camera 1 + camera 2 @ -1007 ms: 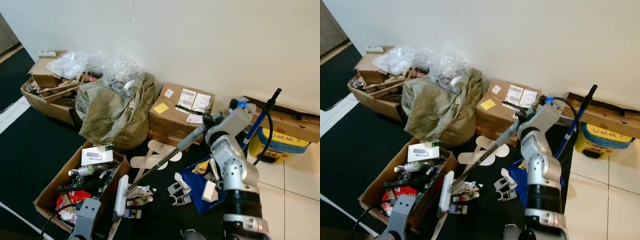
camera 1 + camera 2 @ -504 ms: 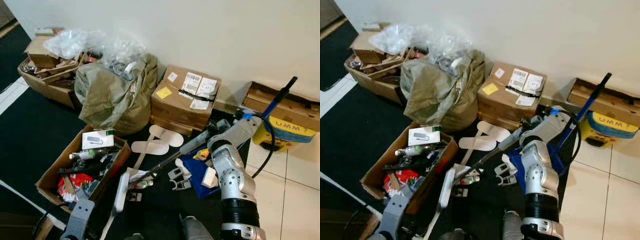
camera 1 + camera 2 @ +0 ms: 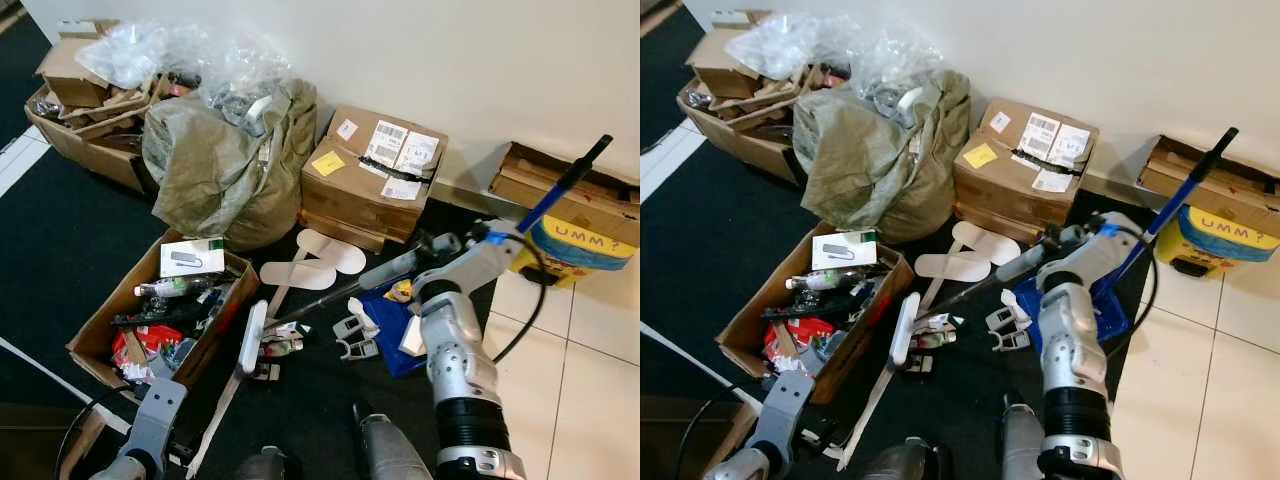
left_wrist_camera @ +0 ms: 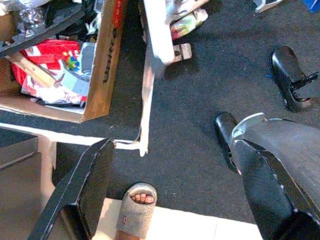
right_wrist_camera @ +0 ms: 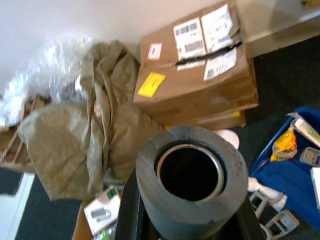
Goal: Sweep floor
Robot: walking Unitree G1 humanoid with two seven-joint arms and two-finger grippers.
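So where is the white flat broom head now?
In the left eye view, the white flat broom head lies on the dark carpet, beside the open cardboard box of clutter, left of the blue tray.

A plain white wall [image 3: 420,60] backs the scene. Dark carpet [image 3: 60,250] covers most of the floor and meets pale tiles [image 3: 580,360] on the right. Cardboard boxes [image 3: 375,185] and an olive sack [image 3: 215,165] stand along the wall.

Head eyes look down on clutter; both wrist views share the open box [image 3: 150,320].
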